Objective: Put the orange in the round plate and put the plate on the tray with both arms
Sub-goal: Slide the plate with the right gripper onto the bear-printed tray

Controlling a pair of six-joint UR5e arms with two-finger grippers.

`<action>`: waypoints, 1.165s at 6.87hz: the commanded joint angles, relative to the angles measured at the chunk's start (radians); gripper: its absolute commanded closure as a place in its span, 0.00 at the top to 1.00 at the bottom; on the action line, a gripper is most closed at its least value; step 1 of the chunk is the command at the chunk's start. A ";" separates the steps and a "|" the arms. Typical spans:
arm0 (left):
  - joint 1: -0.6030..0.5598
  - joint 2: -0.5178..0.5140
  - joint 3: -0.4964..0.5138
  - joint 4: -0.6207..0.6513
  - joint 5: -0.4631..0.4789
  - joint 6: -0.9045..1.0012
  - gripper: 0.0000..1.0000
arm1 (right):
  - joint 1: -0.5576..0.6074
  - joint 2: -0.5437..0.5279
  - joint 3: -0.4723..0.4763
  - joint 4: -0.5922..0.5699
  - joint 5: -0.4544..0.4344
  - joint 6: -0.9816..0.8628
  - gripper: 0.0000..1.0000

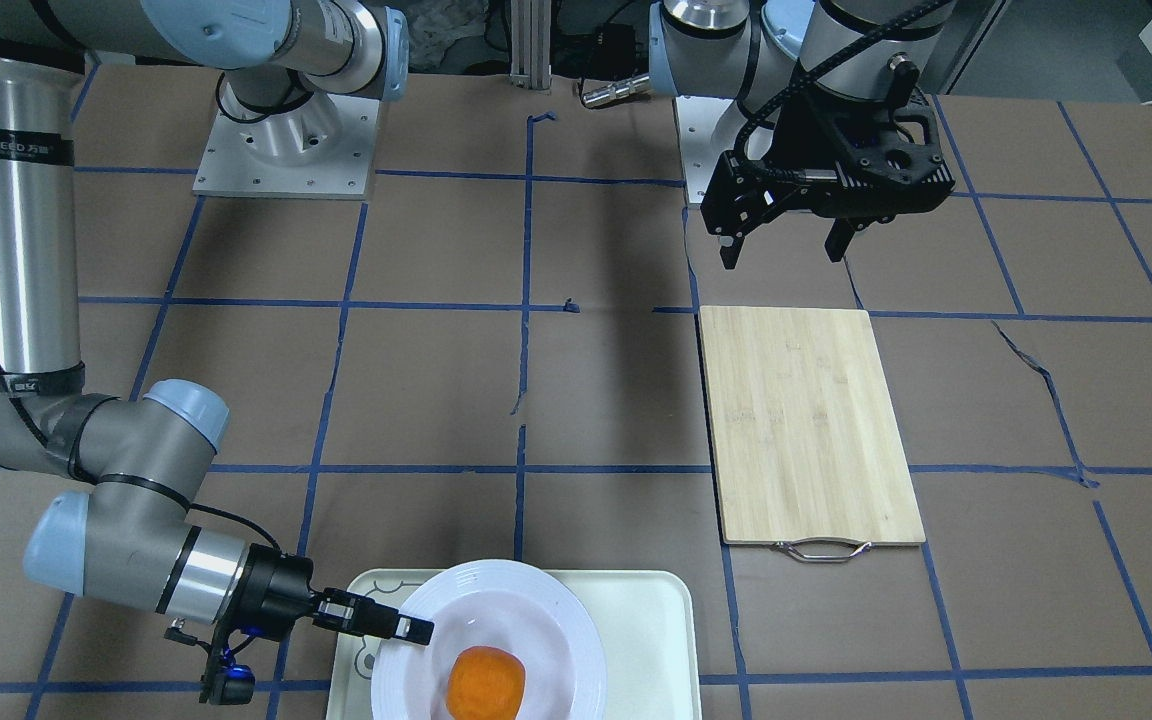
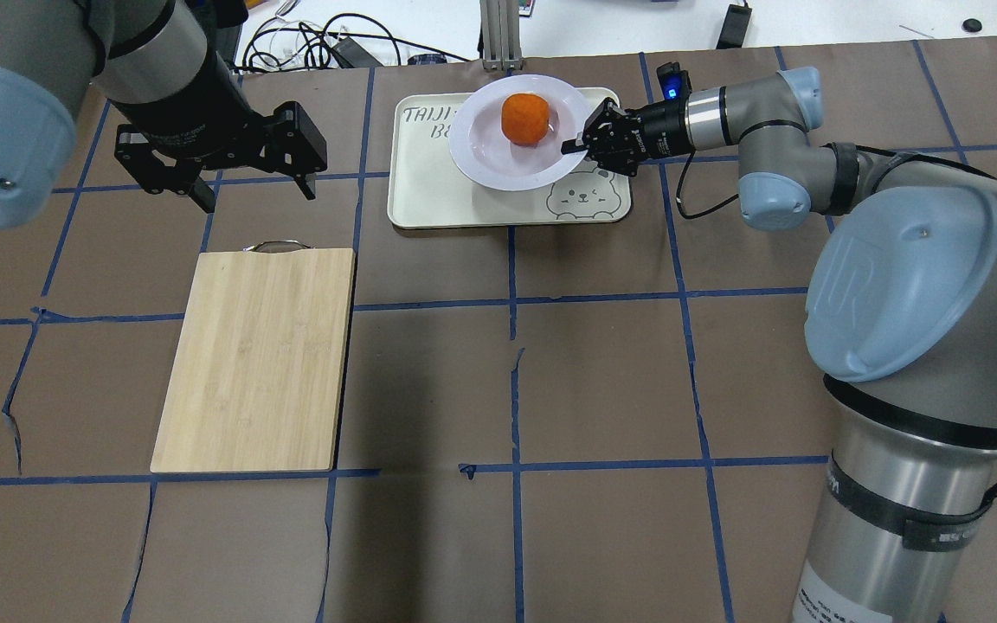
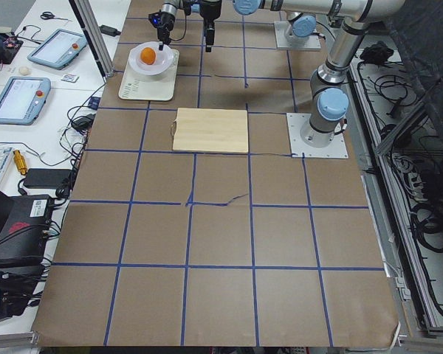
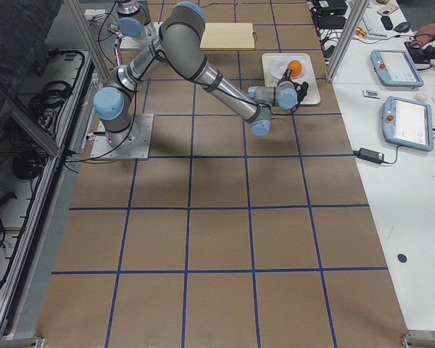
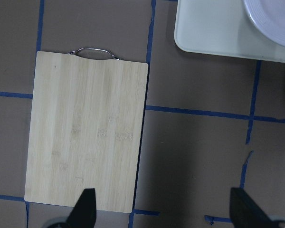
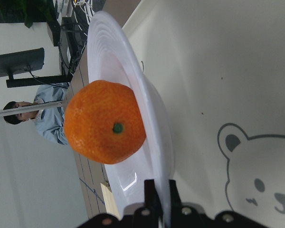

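The right gripper (image 2: 581,143) is clamped on the rim of the round plate (image 2: 485,164). The plate holds the orange (image 2: 524,118) and is held just above the tray (image 2: 429,195) at the table's far edge. The left gripper (image 2: 254,195) hangs, jaws apart, near the bamboo cutting board (image 2: 256,359).

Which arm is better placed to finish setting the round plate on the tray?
Right. The right end effector grips the rim of the round plate, which holds the orange over the tray. The left end effector hangs open near the bamboo cutting board, apart from the plate.
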 commanded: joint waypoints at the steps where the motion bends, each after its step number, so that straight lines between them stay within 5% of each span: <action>1: 0.000 0.001 -0.002 0.002 0.000 0.000 1.00 | 0.001 0.024 0.004 0.000 0.002 -0.005 0.17; 3: 0.000 0.001 -0.002 0.002 0.000 0.000 1.00 | -0.001 0.029 0.002 0.001 0.006 -0.004 0.19; 4: 0.000 0.001 -0.002 0.002 0.000 0.000 1.00 | -0.001 0.026 0.002 0.001 0.003 -0.001 0.28; 5: 0.000 0.001 -0.004 0.002 0.000 0.000 1.00 | -0.001 0.008 0.001 0.003 -0.013 0.013 0.78; 6: 0.000 0.001 -0.004 0.002 0.000 0.000 1.00 | -0.002 -0.023 -0.002 0.003 -0.041 0.111 0.97; 7: 0.000 0.001 -0.004 0.002 0.000 0.000 1.00 | -0.009 -0.058 -0.010 0.003 -0.070 0.134 1.00; 8: 0.000 0.001 -0.004 0.002 0.000 0.000 1.00 | -0.019 -0.101 -0.005 0.012 -0.198 0.121 1.00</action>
